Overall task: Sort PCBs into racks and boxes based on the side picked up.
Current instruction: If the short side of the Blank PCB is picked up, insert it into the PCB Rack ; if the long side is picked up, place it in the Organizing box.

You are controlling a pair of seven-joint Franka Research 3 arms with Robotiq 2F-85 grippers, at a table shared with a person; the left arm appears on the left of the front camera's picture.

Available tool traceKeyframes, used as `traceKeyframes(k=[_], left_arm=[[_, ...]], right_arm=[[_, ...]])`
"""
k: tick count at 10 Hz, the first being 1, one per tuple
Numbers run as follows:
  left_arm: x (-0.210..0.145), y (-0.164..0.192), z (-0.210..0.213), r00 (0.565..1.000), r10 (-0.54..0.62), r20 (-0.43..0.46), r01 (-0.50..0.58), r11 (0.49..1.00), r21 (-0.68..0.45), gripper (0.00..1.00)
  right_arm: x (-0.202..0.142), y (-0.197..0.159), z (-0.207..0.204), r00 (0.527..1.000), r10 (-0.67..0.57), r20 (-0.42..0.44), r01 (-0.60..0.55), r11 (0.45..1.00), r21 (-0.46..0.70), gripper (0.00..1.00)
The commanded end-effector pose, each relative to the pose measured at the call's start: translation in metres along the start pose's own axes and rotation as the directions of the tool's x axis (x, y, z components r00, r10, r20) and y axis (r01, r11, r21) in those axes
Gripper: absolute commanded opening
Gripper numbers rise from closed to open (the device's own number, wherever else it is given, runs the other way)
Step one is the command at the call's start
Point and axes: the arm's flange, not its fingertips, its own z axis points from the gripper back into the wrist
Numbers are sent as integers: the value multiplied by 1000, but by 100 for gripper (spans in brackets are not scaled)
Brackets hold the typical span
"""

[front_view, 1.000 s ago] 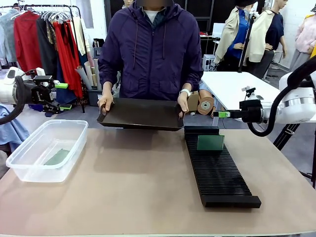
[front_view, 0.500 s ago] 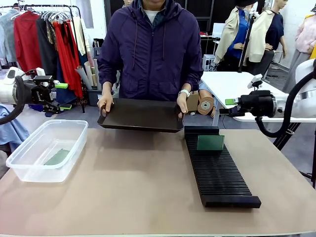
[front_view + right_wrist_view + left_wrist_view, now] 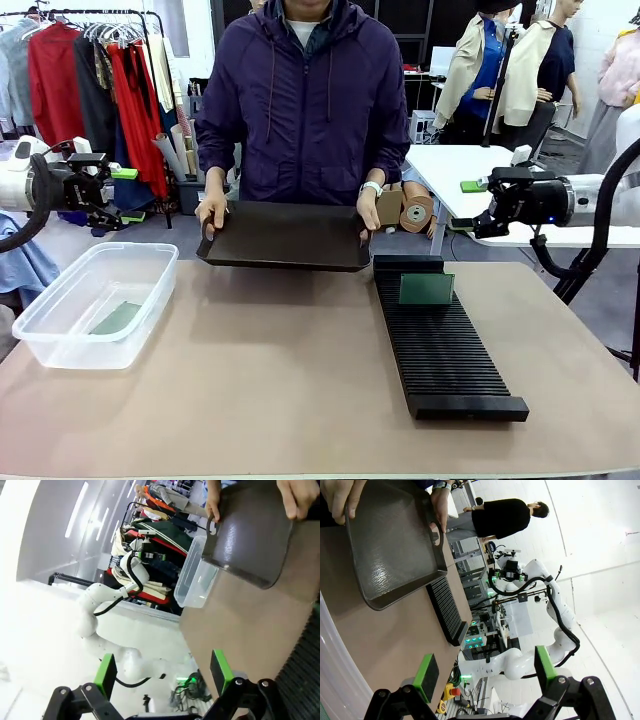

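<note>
Hands [image 3: 212,210] of the person hold the black tray [image 3: 285,233] at the table's far edge, while one PCB [image 3: 426,289] stands in the rack [image 3: 440,345], another [image 3: 117,318] lies in the clear box [image 3: 95,302], and both the left gripper [image 3: 482,672] and the right gripper [image 3: 162,672] wait wide open and empty, probably for more boards.

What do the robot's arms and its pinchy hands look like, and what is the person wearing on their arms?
The robot's arms are white and rounded, with black cables looping beside them. Each gripper, left and right, is black with two fingers tipped in bright green pads. The person wears purple jacket sleeves and a light wristband.
</note>
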Motion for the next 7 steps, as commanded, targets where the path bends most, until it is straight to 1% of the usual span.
traceKeyframes(k=[1, 2, 3, 7], left_arm=[[-1, -2, 1, 1000, 0, 0, 0, 1000, 9, 100], [-1, -2, 1, 1000, 0, 0, 0, 1000, 9, 100], [-1, -2, 1, 1000, 0, 0, 0, 1000, 9, 100], [-1, -2, 1, 1000, 0, 0, 0, 1000, 9, 100]], right_arm=[[-4, 12, -1, 998, -63, -23, 63, 998, 25, 100], [-3, 12, -1, 997, -72, -15, 72, 996, 52, 100], [-1, 4, -1, 1000, -28, -9, 28, 1000, 12, 100], [-1, 4, -1, 1000, -28, -9, 28, 1000, 12, 100]])
